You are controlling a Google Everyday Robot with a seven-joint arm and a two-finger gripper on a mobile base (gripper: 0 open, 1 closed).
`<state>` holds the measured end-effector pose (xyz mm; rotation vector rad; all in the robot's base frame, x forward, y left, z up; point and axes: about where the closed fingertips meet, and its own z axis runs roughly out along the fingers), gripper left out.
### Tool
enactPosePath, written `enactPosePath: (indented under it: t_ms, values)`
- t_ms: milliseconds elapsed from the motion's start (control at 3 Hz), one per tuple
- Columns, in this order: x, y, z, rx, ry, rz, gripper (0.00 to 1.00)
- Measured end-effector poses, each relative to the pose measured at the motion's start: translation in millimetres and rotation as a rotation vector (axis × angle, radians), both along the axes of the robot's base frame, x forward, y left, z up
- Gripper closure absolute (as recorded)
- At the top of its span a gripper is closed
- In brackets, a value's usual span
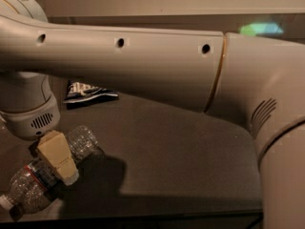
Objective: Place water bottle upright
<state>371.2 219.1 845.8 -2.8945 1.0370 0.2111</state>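
Note:
The water bottle (82,141) lies on its side on the dark table (171,151) at the lower left. Its white cap (5,202) points to the lower left corner, and its base points up and right. Its red-edged label band is partly hidden behind my gripper. My gripper (63,168) hangs from the wrist at the left and sits right at the bottle's middle, overlapping it. I cannot tell whether it touches the bottle.
A dark blue chip bag (88,92) lies flat on the table behind the bottle. My large arm (143,61) spans the whole upper view and hides the back of the table. The table's front edge runs along the bottom.

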Motion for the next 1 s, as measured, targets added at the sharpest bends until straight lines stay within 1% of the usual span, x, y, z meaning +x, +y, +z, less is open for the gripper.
enactPosePath:
  t_ms: [333, 667, 1000]
  values:
    - [-10, 5, -8, -0.018, 0.002, 0.023, 0.0]
    - [-18, 7, -9, -0.029, -0.015, 0.033, 0.16]
    - [-25, 8, -5, -0.036, -0.037, 0.039, 0.39]
